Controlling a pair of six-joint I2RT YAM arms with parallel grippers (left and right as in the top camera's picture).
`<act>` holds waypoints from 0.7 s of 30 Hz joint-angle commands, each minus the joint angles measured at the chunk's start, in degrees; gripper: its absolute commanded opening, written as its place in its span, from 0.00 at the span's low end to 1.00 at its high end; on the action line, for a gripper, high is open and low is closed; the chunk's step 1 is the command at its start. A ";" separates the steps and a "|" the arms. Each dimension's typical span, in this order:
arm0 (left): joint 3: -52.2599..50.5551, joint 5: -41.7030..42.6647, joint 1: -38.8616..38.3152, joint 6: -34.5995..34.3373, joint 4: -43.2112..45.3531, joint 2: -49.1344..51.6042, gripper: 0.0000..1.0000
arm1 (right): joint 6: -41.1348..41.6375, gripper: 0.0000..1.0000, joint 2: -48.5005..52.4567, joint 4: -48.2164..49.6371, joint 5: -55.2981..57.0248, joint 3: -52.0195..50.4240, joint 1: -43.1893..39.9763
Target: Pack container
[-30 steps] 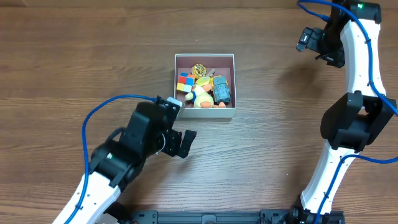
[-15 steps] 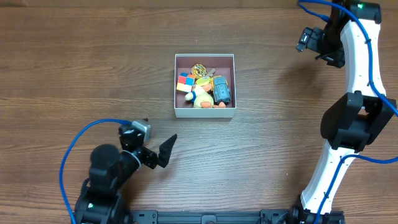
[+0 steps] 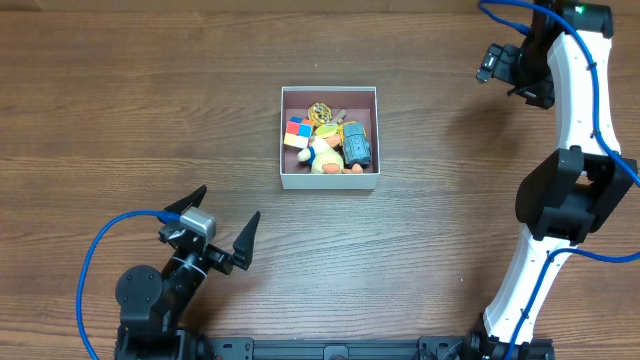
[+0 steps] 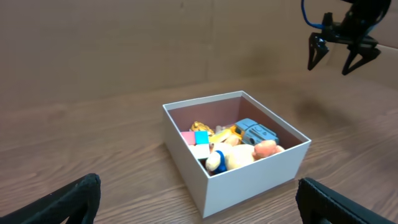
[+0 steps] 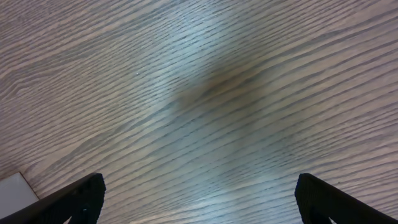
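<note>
Container (image 3: 330,181) holds toys (image 3: 326,146); left gripper (image 3: 228,204) and right gripper (image 4: 331,62) gape wide, empty.

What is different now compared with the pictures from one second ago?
The left gripper, which was beside the container's near-left corner, has drawn back toward its own base, to the left in the overhead view. Its jaws are open and empty; nothing was taken or let go. The container, the toys inside it and the right gripper stayed as they were.

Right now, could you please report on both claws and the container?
Left claw open, empty, apart from the container. Right claw open, empty, far off. Toys inside container. Nothing blocking.
</note>
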 commanded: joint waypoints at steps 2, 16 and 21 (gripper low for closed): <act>-3.50 1.05 1.70 4.52 0.61 -2.64 1.00 | -0.02 1.00 -1.81 0.17 -0.07 0.02 -0.15; -9.73 -6.84 3.50 9.18 2.32 -9.81 1.00 | -0.02 1.00 -1.81 0.17 -0.07 0.02 -0.15; -9.90 -13.77 3.50 5.27 2.16 -9.81 1.00 | -0.02 1.00 -1.81 0.17 -0.07 0.02 -0.15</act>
